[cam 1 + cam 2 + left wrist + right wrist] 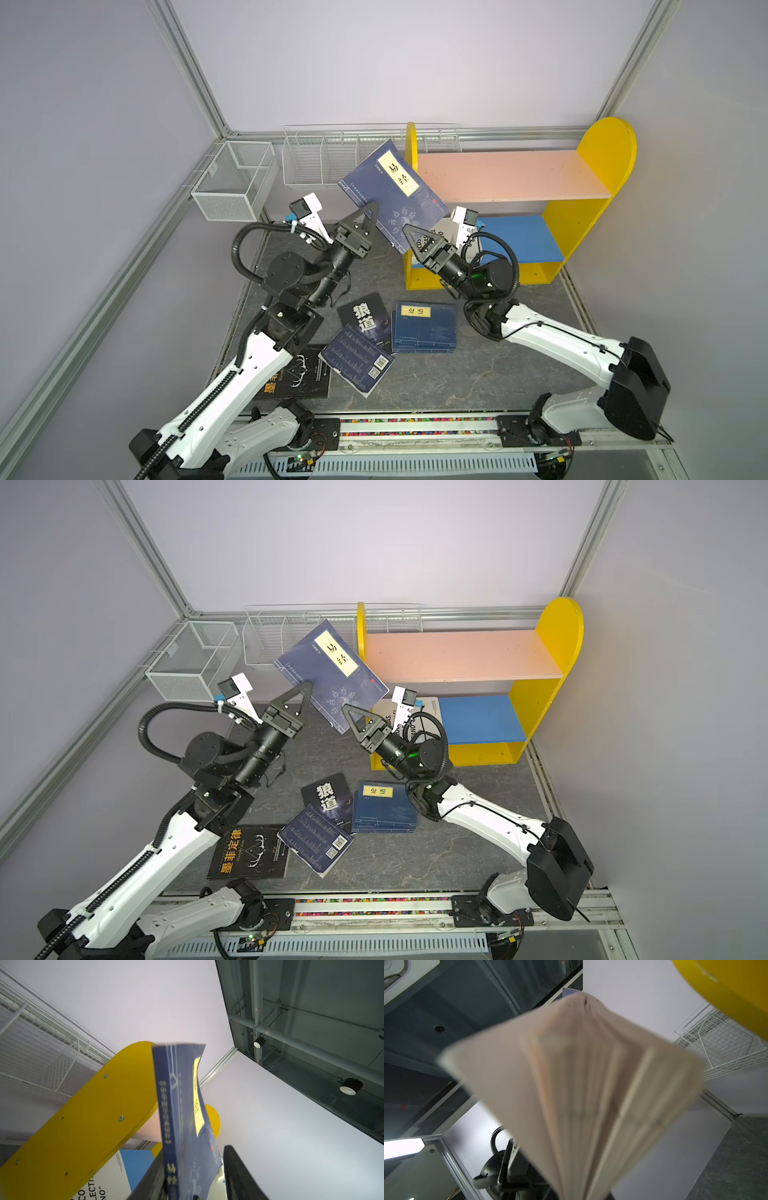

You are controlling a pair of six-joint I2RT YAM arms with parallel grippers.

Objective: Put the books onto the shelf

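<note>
Top views: navy paperback with yellow title label [395, 195] is in the air beside the yellow-sided two-tier wooden shelf [590, 216], between left gripper [372, 205] and right gripper [407, 228]. Pink board [498, 174] is bare. White paperback [382, 715] seems to sit on the lower tier. Other books [424, 328] lie flat on the grey table [478, 374].
Left wrist: jaws parted, one finger [239, 1178] off the cover.
Right wrist: jaws clamped on the paperback's fanned pages.
Judged mostly undone.

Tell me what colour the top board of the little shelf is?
Pink. The upper board shows best in a top view.
</note>
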